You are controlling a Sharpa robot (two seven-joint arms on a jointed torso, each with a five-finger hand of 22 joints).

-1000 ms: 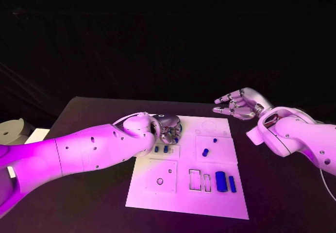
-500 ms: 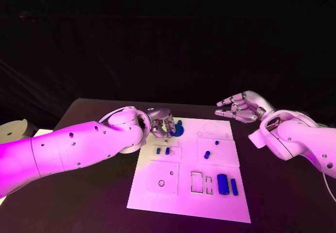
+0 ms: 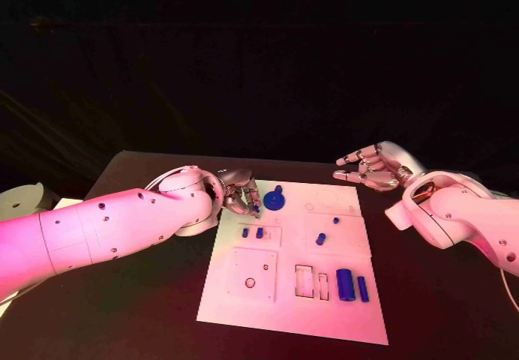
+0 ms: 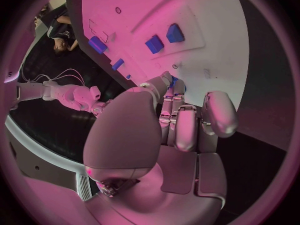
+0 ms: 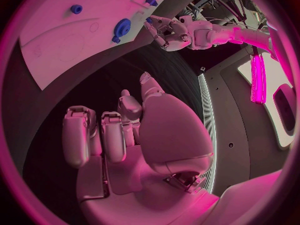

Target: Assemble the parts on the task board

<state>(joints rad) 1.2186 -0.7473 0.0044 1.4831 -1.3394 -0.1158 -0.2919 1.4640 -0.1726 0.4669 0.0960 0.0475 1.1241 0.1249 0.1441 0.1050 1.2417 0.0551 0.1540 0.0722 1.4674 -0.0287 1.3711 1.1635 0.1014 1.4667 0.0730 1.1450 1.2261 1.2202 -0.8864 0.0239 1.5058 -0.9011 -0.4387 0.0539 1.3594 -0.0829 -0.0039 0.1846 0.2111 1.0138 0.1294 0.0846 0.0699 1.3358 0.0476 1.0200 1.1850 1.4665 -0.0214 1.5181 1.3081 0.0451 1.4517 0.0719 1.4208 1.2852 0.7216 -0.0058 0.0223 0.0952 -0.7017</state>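
Now that the silver left hand has been drawn back with a small blue piece at its fingertips, fingers loosely curled, the round blue gear-like part is left on the white task board just beside it. Placement is judged finished; the silver right hand hovers open, well apart.

Black tabletop spreads out below, a dark matte surface with its far edge cutting across just ahead. Behind it, nothing but a black backdrop, faintly creased like hanging cloth. Off the tabletop's near left corner sits a pale round object, beside a flat white piece. Over in the right wrist view, a long bright light strip glows on pale panelling.
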